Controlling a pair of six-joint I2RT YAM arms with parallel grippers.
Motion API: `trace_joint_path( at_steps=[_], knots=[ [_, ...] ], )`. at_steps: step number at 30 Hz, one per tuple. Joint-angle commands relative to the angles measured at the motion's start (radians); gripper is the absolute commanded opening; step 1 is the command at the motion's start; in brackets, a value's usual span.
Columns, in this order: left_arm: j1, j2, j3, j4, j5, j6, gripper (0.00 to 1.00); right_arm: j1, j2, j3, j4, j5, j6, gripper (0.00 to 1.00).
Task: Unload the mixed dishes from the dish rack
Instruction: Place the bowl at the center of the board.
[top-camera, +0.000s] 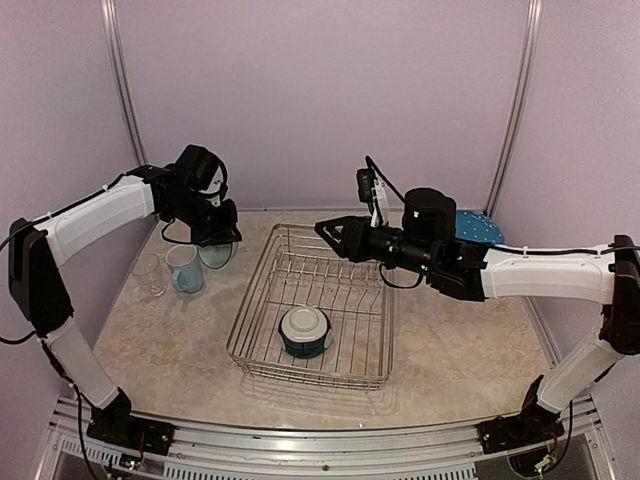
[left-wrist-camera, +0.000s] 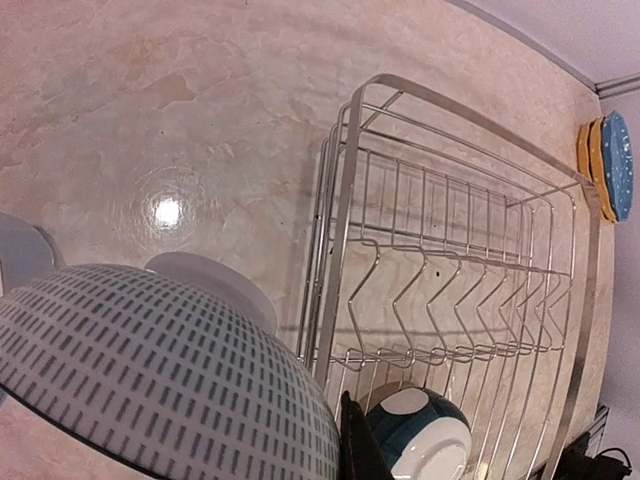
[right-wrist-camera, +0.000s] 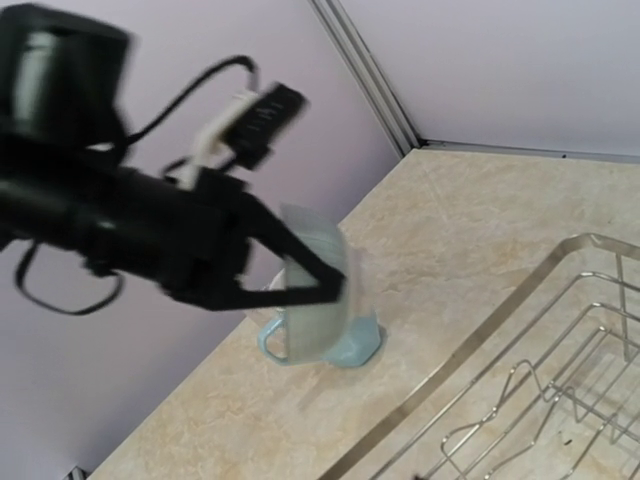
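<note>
Surface: a beige marbled counter (top-camera: 170, 350) is enclosed by lilac walls.
Rack: a wire rack (top-camera: 320, 275) is seen mid-frame; one upturned teal bowl (top-camera: 305, 331) is set in its lower end.
Left gripper (top-camera: 221, 241): pinched on a tilted pale bowl (top-camera: 215, 256), left of the rack, beside a mug (top-camera: 185, 268) and a glass (top-camera: 150, 276).
Plates (top-camera: 482, 226): stacked at the upper right.
Right gripper (top-camera: 330, 230): held over the rack's upper edge; whether it is spread cannot be told.

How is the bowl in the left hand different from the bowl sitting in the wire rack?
The held bowl hangs in the left hand beside the mug, outside the rack; the rack bowl sits inside it, near the front edge. The held bowl is pale outside with dark dashes; the rack bowl is dark teal. Both are small and round.
</note>
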Motion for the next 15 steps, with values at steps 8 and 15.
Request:
trace_joint_path(
  at_steps=[8, 15],
  knots=[
    [0.007, 0.298, 0.211, -0.271, -0.002, 0.015, 0.0, -0.009, -0.025, 0.009, -0.026, 0.014, 0.0, 0.36],
    [0.022, 0.345, 0.219, -0.277, -0.003, 0.014, 0.0, -0.008, -0.055, -0.016, -0.027, 0.026, -0.002, 0.36]
  ],
)
